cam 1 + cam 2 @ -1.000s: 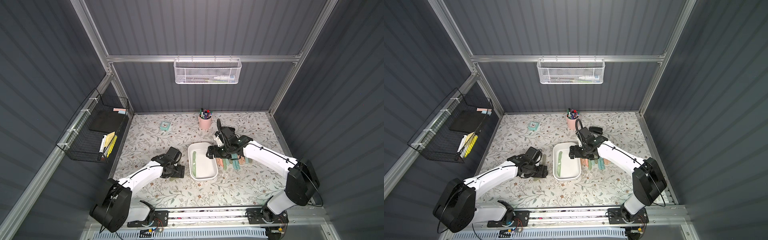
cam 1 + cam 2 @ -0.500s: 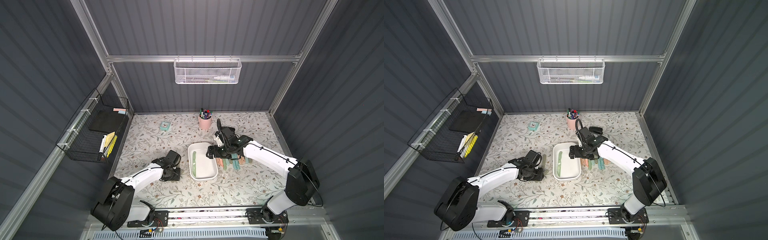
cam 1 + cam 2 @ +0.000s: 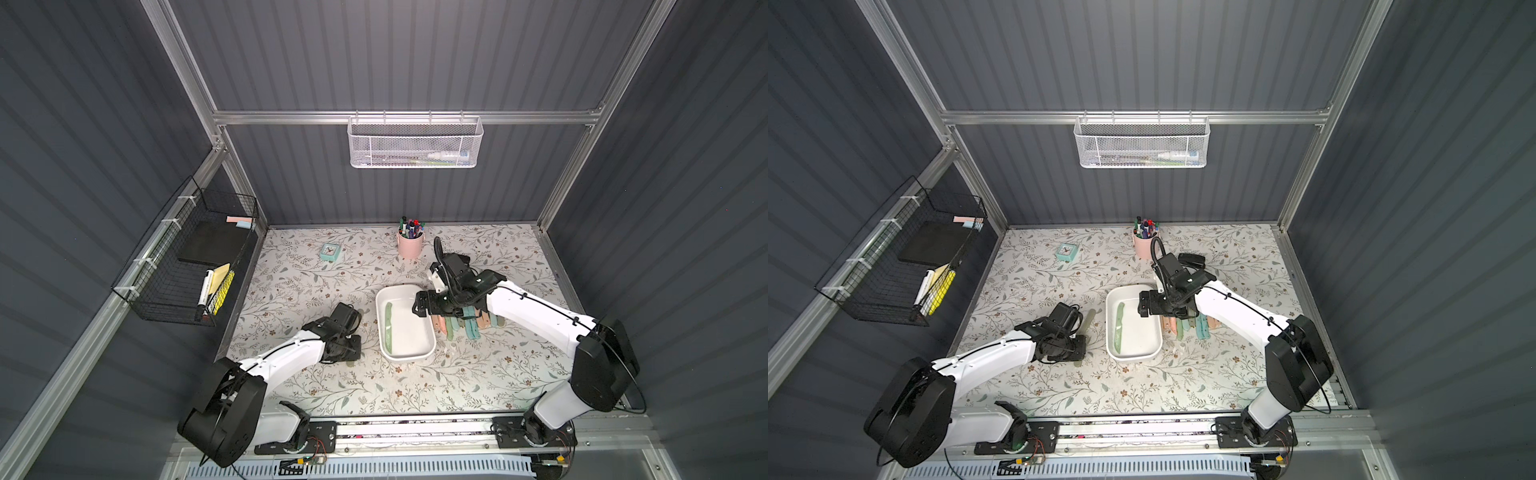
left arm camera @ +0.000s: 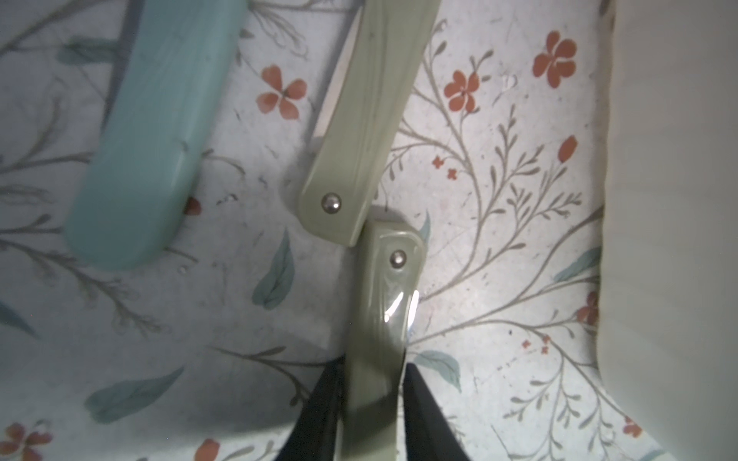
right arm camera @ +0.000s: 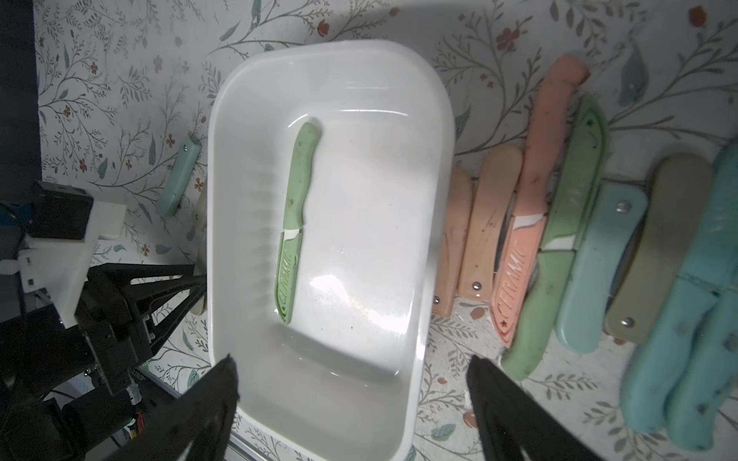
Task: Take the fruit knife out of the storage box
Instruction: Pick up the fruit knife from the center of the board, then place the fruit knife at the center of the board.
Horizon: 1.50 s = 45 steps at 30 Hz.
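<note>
Floral surface (image 3: 311, 282) in a grey booth, white storage box (image 3: 409, 332) at its middle.
The green fruit knife (image 5: 293, 227) lies inside the box; left pincer (image 4: 374, 363) clamps an olive folding knife (image 4: 393, 279) beside it, right pincer (image 5: 351, 367) hangs spread above.

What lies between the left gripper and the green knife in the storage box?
The storage box wall and a bare strip of its floor, seen in the right wrist view; the left gripper itself clamps an olive folding knife.
</note>
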Each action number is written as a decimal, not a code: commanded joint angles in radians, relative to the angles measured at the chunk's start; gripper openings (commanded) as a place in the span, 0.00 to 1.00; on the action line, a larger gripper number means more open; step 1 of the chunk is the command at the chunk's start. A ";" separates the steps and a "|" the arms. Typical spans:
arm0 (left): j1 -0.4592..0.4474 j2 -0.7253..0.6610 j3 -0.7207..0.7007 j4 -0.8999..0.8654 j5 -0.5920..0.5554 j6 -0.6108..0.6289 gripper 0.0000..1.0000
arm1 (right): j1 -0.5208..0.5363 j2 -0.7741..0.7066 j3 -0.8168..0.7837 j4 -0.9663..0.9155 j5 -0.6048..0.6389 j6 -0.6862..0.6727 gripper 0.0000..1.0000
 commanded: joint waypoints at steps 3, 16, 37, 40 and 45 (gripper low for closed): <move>-0.009 0.040 -0.023 -0.033 -0.006 -0.015 0.47 | 0.001 0.015 0.020 -0.019 -0.003 0.017 0.92; -0.022 0.066 0.012 -0.049 -0.016 -0.024 0.15 | 0.002 0.009 0.014 -0.026 0.010 0.024 0.92; 0.182 0.046 0.200 -0.115 0.044 -0.004 0.21 | 0.002 0.025 0.016 -0.038 0.009 0.019 0.92; 0.232 0.088 0.227 -0.111 0.014 0.001 0.22 | 0.002 0.023 0.017 -0.038 0.010 0.018 0.92; 0.284 0.173 0.285 -0.093 0.007 0.006 0.22 | 0.000 0.030 0.024 -0.045 0.006 0.010 0.92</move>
